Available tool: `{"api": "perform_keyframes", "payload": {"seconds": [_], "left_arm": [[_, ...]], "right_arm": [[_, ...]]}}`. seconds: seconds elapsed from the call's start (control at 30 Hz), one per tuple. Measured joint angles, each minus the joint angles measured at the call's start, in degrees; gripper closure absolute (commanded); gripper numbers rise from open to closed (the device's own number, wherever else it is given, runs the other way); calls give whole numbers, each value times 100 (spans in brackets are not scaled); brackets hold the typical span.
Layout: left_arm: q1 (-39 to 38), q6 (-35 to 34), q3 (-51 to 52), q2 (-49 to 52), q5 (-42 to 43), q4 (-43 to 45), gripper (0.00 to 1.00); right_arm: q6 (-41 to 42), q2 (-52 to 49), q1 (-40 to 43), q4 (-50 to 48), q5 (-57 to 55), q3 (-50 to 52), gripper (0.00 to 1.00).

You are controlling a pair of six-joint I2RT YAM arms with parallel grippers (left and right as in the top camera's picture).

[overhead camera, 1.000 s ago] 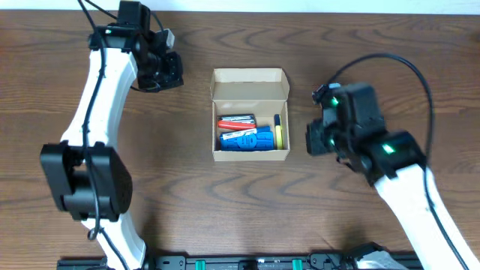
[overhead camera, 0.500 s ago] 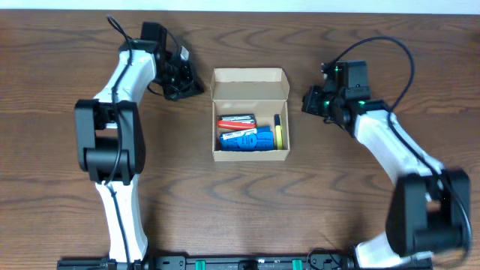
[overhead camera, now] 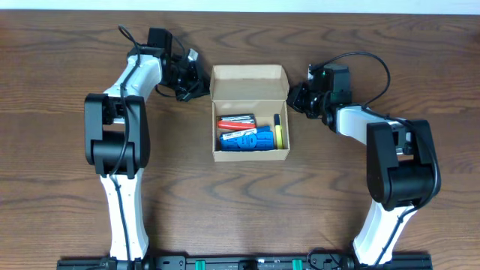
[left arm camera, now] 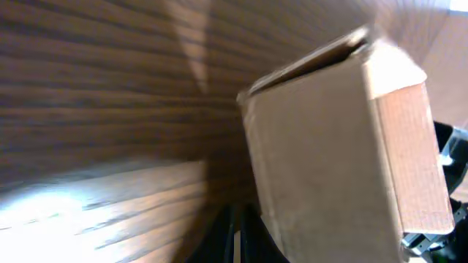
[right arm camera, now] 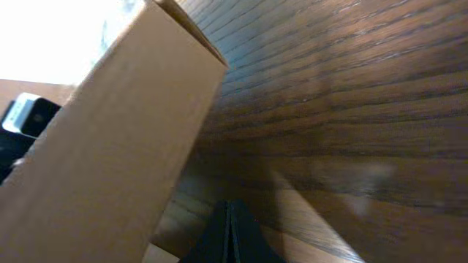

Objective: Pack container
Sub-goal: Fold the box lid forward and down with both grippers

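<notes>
The tan cardboard container [overhead camera: 250, 112] stands open at the table's middle, its flap lid [overhead camera: 250, 82] upright at the back. Inside lie a blue item [overhead camera: 246, 139], red and white pens [overhead camera: 236, 120] and a yellow piece [overhead camera: 278, 135]. My left gripper [overhead camera: 201, 84] is shut and empty, just left of the lid's left edge; the box wall shows on the right of its wrist view [left arm camera: 329, 161]. My right gripper [overhead camera: 294, 97] is shut and empty, just right of the lid's right edge; the box wall shows in its wrist view [right arm camera: 110, 146].
The dark wooden table [overhead camera: 240, 202] runs on all sides of the box. A black rail [overhead camera: 240, 262] lies along the front edge. Both arms reach in from the front corners and curve toward the box's back corners.
Both grippers have swung inward, the right one also toward the back and the left one slightly toward the front, from well off the box's sides to its two rear upper corners beside the lid. The box and its contents have not moved.
</notes>
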State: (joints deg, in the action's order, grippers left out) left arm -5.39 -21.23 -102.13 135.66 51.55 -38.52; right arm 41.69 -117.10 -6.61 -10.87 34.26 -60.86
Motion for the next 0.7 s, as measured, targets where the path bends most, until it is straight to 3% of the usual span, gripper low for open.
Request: {"api": "perform_keyframes", "payload": {"seconds": [0.7], "left_arm": [[118,87,0,-50,949,319,94]], "right_arm": [[201,-31,118,-1388,1447,13,99]]}}
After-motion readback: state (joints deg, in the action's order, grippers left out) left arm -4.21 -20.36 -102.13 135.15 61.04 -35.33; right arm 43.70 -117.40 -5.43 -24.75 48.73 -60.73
